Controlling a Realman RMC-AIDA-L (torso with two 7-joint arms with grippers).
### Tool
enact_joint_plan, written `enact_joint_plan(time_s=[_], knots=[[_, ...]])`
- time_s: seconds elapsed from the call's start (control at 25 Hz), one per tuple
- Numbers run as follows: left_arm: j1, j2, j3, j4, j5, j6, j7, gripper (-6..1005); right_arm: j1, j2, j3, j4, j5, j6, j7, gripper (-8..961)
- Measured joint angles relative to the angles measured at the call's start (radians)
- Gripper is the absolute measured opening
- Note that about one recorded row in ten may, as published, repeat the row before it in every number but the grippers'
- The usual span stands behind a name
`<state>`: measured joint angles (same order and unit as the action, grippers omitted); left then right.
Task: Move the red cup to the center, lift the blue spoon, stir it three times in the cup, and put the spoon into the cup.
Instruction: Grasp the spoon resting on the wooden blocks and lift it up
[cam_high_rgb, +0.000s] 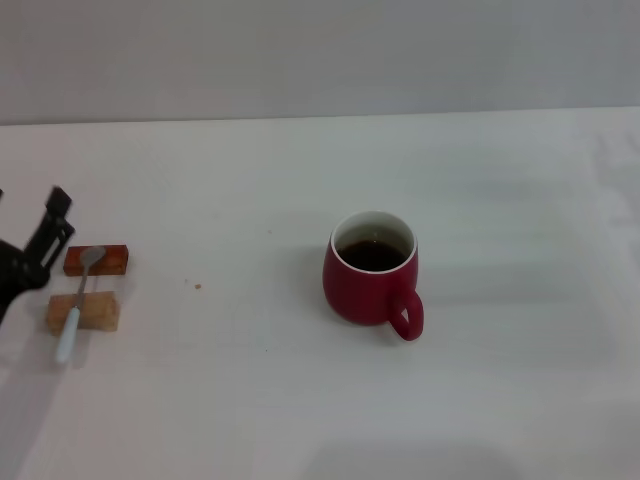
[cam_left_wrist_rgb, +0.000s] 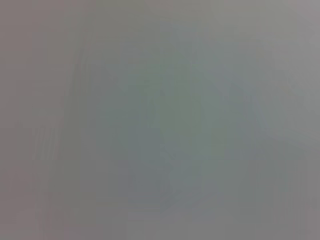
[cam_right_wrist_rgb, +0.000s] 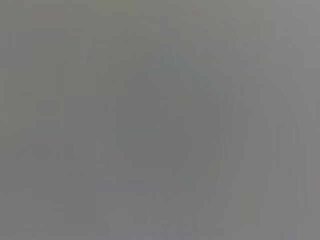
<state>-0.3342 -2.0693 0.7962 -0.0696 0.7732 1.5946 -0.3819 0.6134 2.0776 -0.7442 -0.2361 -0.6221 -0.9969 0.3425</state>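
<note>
My left gripper (cam_high_rgb: 45, 235) sits at the far left edge of the bench (cam_high_rgb: 250, 400), just left of the spoon (cam_high_rgb: 78, 300). From the head view I cannot tell whether my fingers there are released or clenched; they grasp nothing that I can see. Both wrist views show only a blank grey field and give me nothing. My right gripper is out of sight.

The cup (cam_high_rgb: 368, 280) stands upright on the bench, about mid-way across, well apart from the spoon, its handle turned near and right, dark liquid inside. I judge the move to the center done, so lifting the spoon is the step in hand.

The spoon lies across two small blocks: its bowl on the red block (cam_high_rgb: 97, 260), farther off, its neck over the tan block (cam_high_rgb: 83, 313), its pale handle reaching toward the near side and jutting out above the bench. So its long axis runs near to far, slightly slanted. It lies just right of my left gripper, and that arm is plainly the nearer one. The raised handle beyond the tan block looks the likeliest place to close on.
</note>
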Motion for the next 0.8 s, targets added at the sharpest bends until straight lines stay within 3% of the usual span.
enact_joint_plan(time_s=[0.16,0.8], knots=[[0.038,-0.001,0.053,-0.006,0.0,0.022,-0.001,836,0.021,-0.001,0.0,0.012,0.056,-0.009,-0.031,391],[0.114,-0.005,0.16,-0.061,0.0,0.055,0.0,835,0.063,-0.003,0.117,0.014,0.064,-0.015,-0.059,391]])
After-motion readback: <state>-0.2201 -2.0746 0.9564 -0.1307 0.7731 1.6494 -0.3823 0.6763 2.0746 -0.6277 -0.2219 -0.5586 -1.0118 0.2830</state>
